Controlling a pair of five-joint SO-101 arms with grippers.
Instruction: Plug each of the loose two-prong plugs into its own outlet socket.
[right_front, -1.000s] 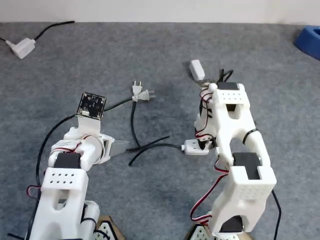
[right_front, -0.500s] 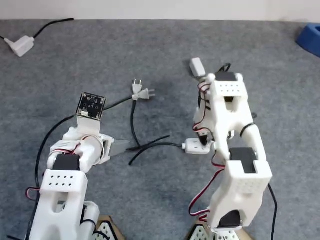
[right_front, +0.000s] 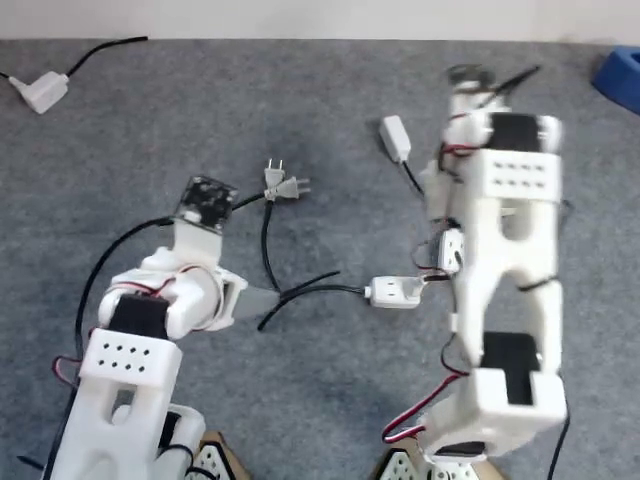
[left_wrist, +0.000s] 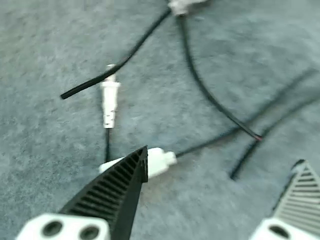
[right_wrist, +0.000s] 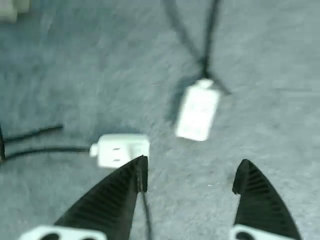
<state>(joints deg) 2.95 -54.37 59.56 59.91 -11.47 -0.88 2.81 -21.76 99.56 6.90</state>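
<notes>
Empty like the right tool (right_wrist: 194, 161) but open wider, the left tool (left_wrist: 221, 156) should grip the body, not the cord (left_wrist: 200, 147), of the white 2-prong plug (left_wrist: 161, 161) lying on the grey carpet (left_wrist: 45, 140) beside its finger (left_wrist: 120, 185).

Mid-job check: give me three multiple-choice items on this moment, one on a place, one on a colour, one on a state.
1. Where do the two loose plugs lie?
A on the carpet
B in a pincer's grip
C in an outlet

2. What colour is the socket beside the right pincer?
A black
B white
C blue

3. How is the left pincer?
A open, empty
B shut on a plug
C shut, empty

Answers: 1 A, both lie on the carpet with prongs free; 2 B, its body is white; 3 A, its fingers stand wide apart, gripping nothing.
</notes>
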